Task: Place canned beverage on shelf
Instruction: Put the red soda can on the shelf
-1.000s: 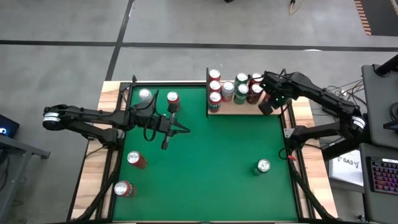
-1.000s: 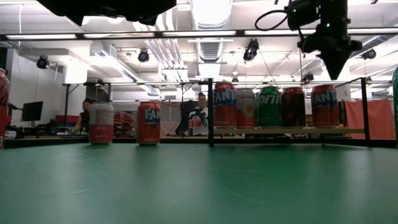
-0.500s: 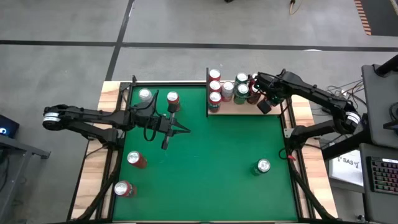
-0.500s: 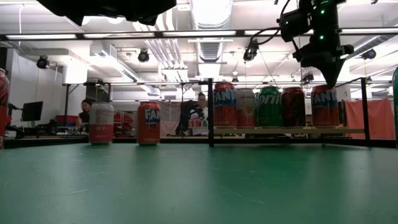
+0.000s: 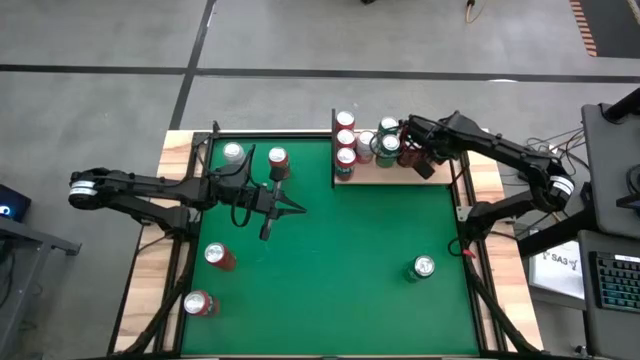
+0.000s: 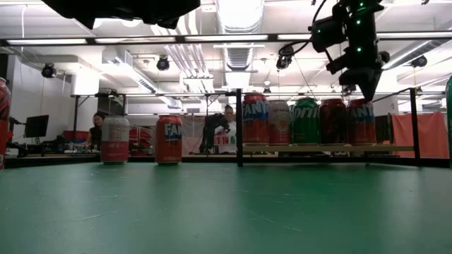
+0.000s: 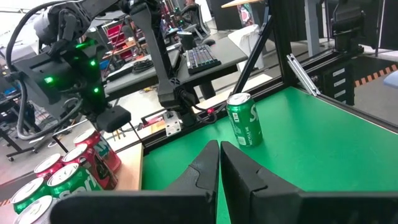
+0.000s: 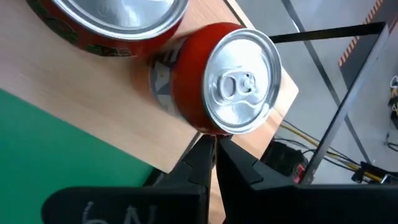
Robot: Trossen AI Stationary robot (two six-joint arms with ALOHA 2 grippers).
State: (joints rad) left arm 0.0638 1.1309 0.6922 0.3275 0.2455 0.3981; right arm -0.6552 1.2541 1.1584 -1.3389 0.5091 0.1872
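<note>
The shelf (image 5: 400,178), a pale wooden board with black rods, sits at the table's far right and carries several upright cans. My right gripper (image 5: 406,137) is shut over the shelf's right part, its tips (image 8: 212,140) at the rightmost red can (image 8: 205,93), which stands on its base on the board (image 8: 93,99). In the low view the gripper (image 6: 367,92) points down just at that can's top (image 6: 360,121). My left gripper (image 5: 300,209) waits shut above the green felt, left of centre; its closed fingers (image 7: 219,146) point toward a green can (image 7: 244,118). My right gripper's shut fingertips (image 8: 205,146) lie against the red can's side just below its top rim (image 8: 202,127). They slant down at it from the table's right side. The can stands upright on the shelf.
Loose cans stand on the felt: a pale one (image 5: 232,153) and a red one (image 5: 278,160) at the far left, two red ones (image 5: 218,256) (image 5: 200,303) at the near left, a green one (image 5: 423,268) at the near right. The middle of the felt lies bare.
My right gripper has moved toward the table's left over the shelf and a little down, tipping steeper. It has stayed shut. The rightmost red can has slid a little to the left along the shelf, closer to the dark red can beside it.
</note>
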